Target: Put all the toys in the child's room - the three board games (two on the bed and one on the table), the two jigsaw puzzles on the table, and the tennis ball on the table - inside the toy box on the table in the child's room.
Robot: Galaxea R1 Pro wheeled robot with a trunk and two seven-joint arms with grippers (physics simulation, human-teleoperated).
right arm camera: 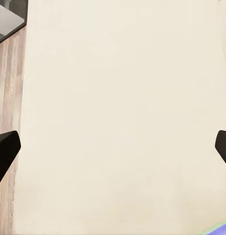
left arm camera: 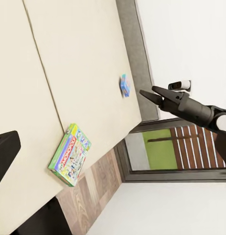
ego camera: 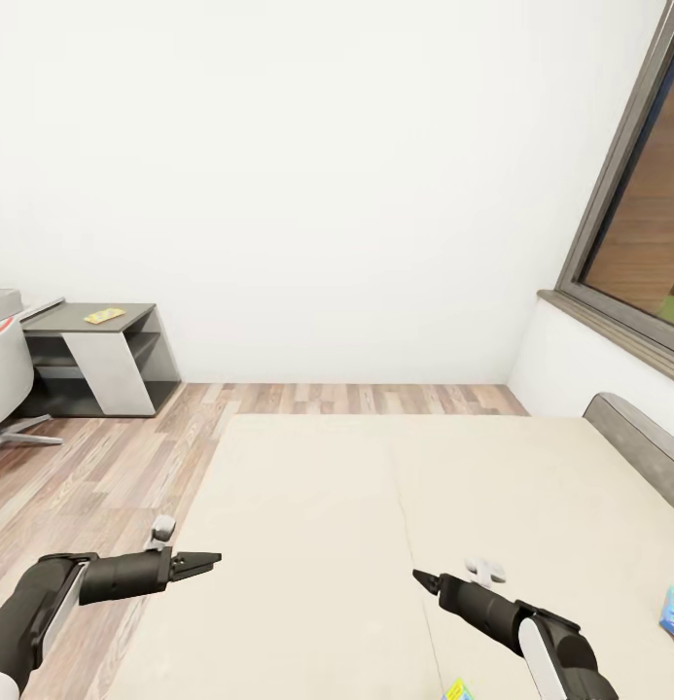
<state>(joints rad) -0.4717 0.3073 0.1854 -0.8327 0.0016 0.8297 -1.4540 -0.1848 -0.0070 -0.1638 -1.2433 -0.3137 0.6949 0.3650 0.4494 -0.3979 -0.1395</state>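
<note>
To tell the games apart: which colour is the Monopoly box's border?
Green, clearest in the left wrist view: Monopoly box.

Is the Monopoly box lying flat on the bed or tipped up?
Flat. The Monopoly box lies lid-up on the bed, at its edge near the floor.

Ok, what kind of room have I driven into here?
Most likely a bedroom, probably a child's: a wide cream bed fills the foreground, two board games lie on it, and a grey desk with a chair stands by the wall.
</note>
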